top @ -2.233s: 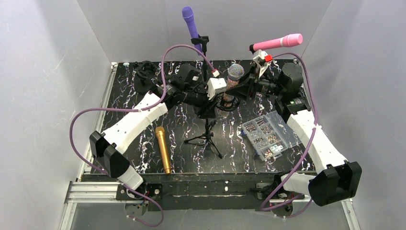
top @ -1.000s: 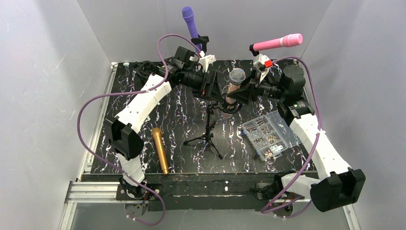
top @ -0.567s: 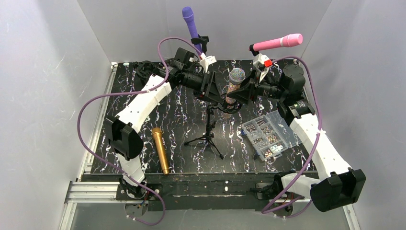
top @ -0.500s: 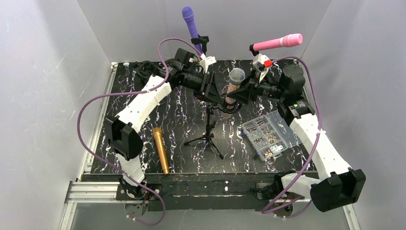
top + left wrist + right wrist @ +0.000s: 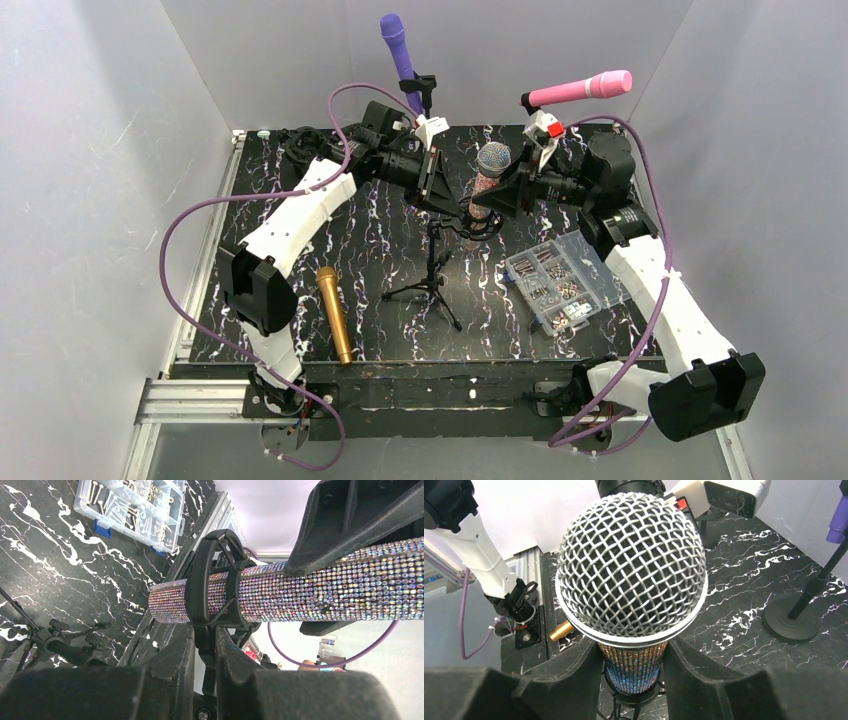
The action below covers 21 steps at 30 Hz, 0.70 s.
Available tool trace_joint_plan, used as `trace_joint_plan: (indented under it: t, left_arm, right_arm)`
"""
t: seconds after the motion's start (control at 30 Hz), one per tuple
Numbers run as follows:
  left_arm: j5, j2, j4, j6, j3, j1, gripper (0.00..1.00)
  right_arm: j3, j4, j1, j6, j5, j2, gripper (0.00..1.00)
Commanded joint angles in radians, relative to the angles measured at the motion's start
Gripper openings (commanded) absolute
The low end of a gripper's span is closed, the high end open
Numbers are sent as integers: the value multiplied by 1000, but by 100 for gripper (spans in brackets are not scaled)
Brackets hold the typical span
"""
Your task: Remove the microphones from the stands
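The left gripper (image 5: pixel 205 647) pinches the stem of the stand (image 5: pixel 436 262) just under the clip (image 5: pixel 212 582). The right gripper (image 5: pixel 634 667) clamps the sparkly microphone (image 5: pixel 631 565) below its mesh head. The microphone is seated in the clip.

Overhead of microphone (image 5: pixel 489 165) clear. Sides taken: left tool (image 5: pixel 443 200) on stand (image 5: pixel 436 265), right tool (image 5: pixel 492 196) opposite; pink microphone (image 5: pixel 580 88) overhangs rear.

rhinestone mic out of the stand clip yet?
No, in the left wrist view the rhinestone microphone sits seated inside the black stand clip.
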Motion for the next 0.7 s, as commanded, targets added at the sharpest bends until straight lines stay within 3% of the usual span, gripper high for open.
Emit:
trace_joint_plan:
  t: [0.0, 0.4, 0.67]
  left_arm:
    - [-47, -37, -50, 95, -23, 1, 0]
    - [-81, -5, -82, 103, -11, -3, 0]
    - [-188, -2, -91, 83, -14, -13, 0]
  right_arm:
    - [87, -30, -2, -30, 82, 8, 1]
    - [260, -226, 8, -247, -14, 62, 1]
    - [269, -202, 25, -149, 262, 50, 1]
